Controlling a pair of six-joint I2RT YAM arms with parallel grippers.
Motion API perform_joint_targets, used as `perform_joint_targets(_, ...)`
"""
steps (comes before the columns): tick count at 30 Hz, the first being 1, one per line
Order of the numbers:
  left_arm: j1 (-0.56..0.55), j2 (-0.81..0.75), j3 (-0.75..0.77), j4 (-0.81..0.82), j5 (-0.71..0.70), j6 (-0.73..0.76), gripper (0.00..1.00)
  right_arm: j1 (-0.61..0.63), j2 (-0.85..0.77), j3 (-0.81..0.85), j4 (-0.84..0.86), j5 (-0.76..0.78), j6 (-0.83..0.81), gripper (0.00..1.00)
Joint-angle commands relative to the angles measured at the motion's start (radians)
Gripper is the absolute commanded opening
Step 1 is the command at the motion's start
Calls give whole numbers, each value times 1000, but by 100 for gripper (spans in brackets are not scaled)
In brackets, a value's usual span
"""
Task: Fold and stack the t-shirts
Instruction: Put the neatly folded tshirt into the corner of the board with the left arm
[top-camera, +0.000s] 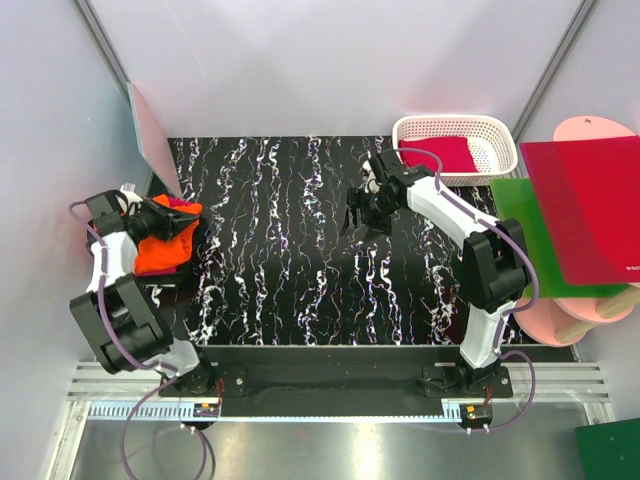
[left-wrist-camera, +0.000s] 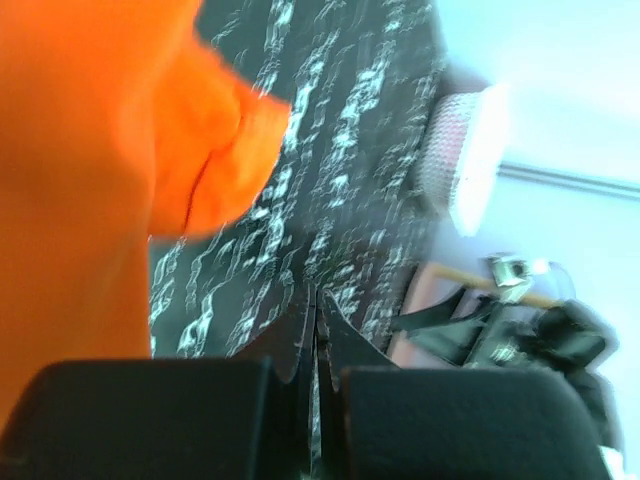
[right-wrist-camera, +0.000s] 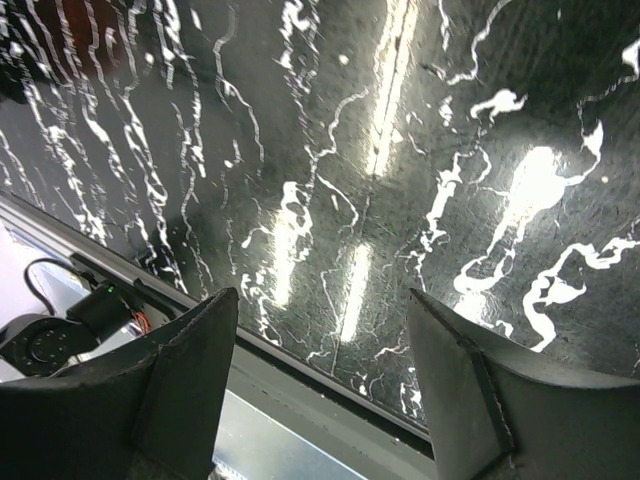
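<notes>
The bright orange t-shirt (top-camera: 160, 250) lies bunched at the table's left edge and fills the left of the left wrist view (left-wrist-camera: 90, 180). A bit of crimson cloth (top-camera: 181, 204) shows just behind it. My left gripper (top-camera: 180, 225) is at the orange bunch; its jaws (left-wrist-camera: 316, 300) are shut with nothing visible between them, and the cloth lies beside them. A crimson t-shirt (top-camera: 450, 153) lies in the white basket (top-camera: 500, 150). My right gripper (top-camera: 365, 212) hovers open and empty over the bare table, right of centre (right-wrist-camera: 320, 310).
The black marbled table (top-camera: 290, 260) stretches between the arms. A stiff red sheet (top-camera: 590, 205) and a green sheet (top-camera: 520, 230) lie on pale pink boards (top-camera: 580, 315) at the right. A pink panel (top-camera: 150, 135) leans at the back left.
</notes>
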Motion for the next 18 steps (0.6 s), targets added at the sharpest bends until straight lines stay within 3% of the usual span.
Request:
perform_joint_targets(1,31,104,-88,376,214,-275,0,13,-55,-28,18,0,13,75)
perform_joint_targets(3,52,178,-131,594,251,-372,0,13,-57,-33,18,-3,11,75)
perform_joint_targets(4,55,204,-172,748,280,-488,0,13,-55,-34,18,-1,13,75)
perform_joint_targets(9,123,379,-229,1065,315,-738,0,13,-60,-36,18,2,13,76)
perform_joint_targets(14,155,525,-219,1309,346,-880,0,15,-50,-31,13,-6,10,75)
perform_joint_targets(18,155,650,-209,1602,386,-1124,0,13,-40,-23,9,-9,8,76)
